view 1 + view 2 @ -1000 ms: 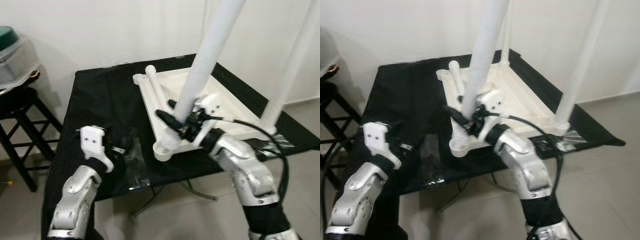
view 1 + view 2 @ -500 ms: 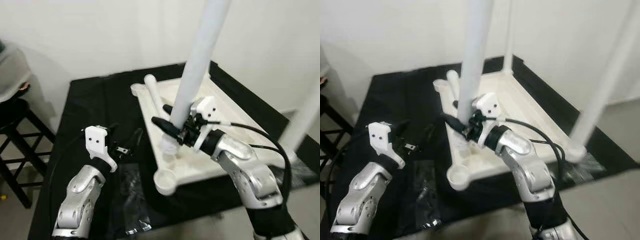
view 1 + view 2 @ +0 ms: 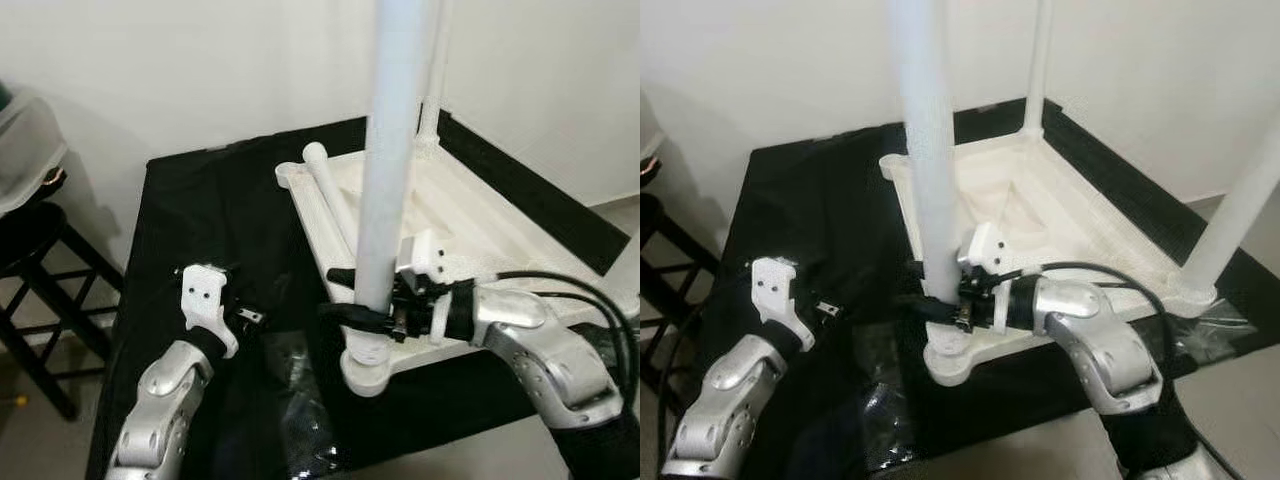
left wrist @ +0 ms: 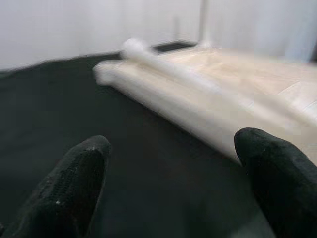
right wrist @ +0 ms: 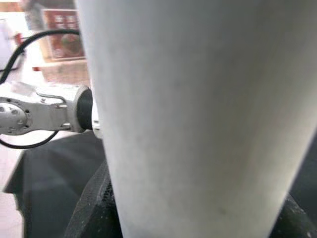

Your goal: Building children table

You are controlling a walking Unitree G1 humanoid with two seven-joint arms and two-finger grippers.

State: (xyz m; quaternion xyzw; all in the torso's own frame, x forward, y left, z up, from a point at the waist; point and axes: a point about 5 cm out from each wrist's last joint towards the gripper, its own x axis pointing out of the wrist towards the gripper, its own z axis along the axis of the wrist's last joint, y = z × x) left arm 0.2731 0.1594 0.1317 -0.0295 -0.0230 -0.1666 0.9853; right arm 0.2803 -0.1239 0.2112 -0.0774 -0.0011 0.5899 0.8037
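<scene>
At the near corner of the upturned white tabletop (image 3: 470, 215), right gripper (image 3: 352, 308) clenched round the upright white table leg (image 3: 390, 160), low on the shaft, just above the round corner socket (image 3: 366, 372). Leg stands near vertical, its foot in or right at the socket; cannot tell which. Right wrist view: leg's shaft (image 5: 198, 114) close against the camera, black fingers (image 5: 91, 208) hugging it on either side.

Left gripper (image 4: 168, 183) spread and holding nothing, hovering low over the black-covered counter (image 3: 200, 220), apart from the tabletop's left edge. A loose white leg (image 3: 330, 195) lies flat along that edge.

Two more legs stand upright at the far corner (image 3: 1038, 65) and right corner (image 3: 1240, 200). Clear plastic wrapping (image 3: 885, 395) lies on the counter near the front edge. Black stool (image 3: 40, 260) stands off to the left.
</scene>
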